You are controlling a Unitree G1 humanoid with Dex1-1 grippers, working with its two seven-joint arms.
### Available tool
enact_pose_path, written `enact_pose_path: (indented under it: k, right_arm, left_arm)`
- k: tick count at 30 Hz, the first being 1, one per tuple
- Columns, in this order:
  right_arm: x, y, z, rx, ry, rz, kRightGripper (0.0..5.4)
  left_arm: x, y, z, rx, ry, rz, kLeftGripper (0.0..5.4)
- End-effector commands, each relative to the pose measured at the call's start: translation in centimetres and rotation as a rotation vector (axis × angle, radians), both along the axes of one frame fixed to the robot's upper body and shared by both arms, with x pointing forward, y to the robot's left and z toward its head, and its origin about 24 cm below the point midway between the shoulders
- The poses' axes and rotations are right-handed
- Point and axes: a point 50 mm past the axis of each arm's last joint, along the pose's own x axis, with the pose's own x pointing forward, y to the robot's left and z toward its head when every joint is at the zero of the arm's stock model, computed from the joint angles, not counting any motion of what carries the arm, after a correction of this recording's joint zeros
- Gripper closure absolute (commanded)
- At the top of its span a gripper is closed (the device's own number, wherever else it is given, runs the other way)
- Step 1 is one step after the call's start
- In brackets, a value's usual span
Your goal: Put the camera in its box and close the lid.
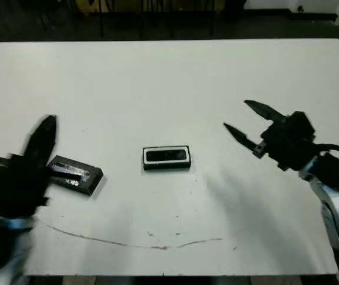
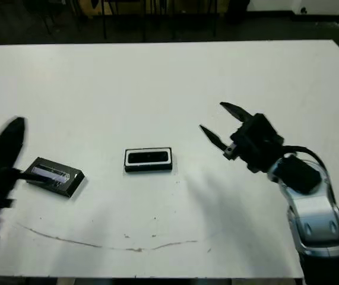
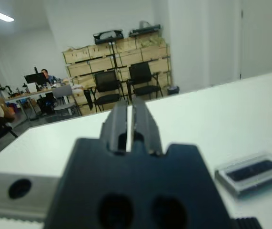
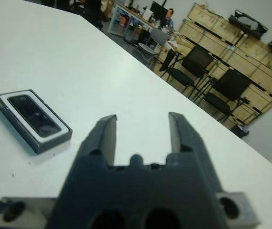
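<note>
The right arm comes in from the right side of the white table (image 1: 175,71), bent at the elbow, with its silver forearm low at the table's near right corner. The right gripper (image 1: 245,119) is lifted above the table surface and points toward the middle of the table. Its two black fingers are spread apart and hold nothing; in the right wrist view the gap between them is clearly empty.

The left arm is at the near left edge and looks blurred in both eye views. The left gripper (image 3: 130,116) is raised, and its tip points away from the robot. In the left wrist view its two fingers are pressed together with only a thin slit between them, and nothing is gripped.

There is one box (image 1: 166,158), near the middle of the table, lying flat with its long side across the view. The white rim shows all around, and the one camera (image 1: 167,155) lies inside it as a dark bar. The box is uncovered.

There is one lid (image 1: 75,174). It rests on the table to the left of the box, well apart from it, turned at an angle, just beside the left gripper. Its shiny label faces up.

A thin brownish curved line (image 1: 127,242) marks the table near the front edge.

In the wrist views a person sits at a desk far behind the table.
</note>
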Motion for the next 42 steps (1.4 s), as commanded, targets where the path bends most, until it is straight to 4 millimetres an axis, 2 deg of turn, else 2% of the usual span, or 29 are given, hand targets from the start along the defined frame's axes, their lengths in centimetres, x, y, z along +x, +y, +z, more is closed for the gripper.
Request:
enact_pose_path:
  k: [1,4,9,13,18,24,32,42]
  right_arm:
    - [-0.5,-0.4,-0.2,-0.008,0.030,-0.026,3.94]
    - [-0.6,-0.4,-0.1,-0.003,0.039,-0.033,4.48]
    - [-0.7,-0.3,0.2,-0.011,0.034,-0.041,5.39]
    - [-0.6,-0.5,0.4,0.006,0.024,-0.055,5.39]
    - [-0.4,-0.7,1.0,0.009,0.019,-0.079,5.39]
    - [-0.4,-0.9,1.3,0.044,0.020,-0.082,5.39]
    - [0.1,-1.2,1.3,0.122,0.028,-0.055,5.39]
    - [0.2,-1.4,1.2,0.147,0.049,-0.061,5.39]
  left_arm:
    - [-0.7,1.7,1.7,0.087,0.155,-0.062,5.40]
    - [-0.6,3.2,2.6,0.181,0.219,-0.089,5.40]
    - [0.0,5.5,2.1,0.300,0.441,-0.114,5.40]
    - [1.0,6.0,1.6,0.356,0.517,-0.158,5.40]
    - [2.9,7.2,0.2,0.316,0.689,-0.227,5.40]
    - [4.8,7.2,-1.3,0.297,0.852,-0.339,5.40]
    - [5.6,7.0,-3.7,0.320,1.043,-0.415,5.40]
    - [5.6,6.4,-4.2,0.365,1.107,-0.422,5.40]
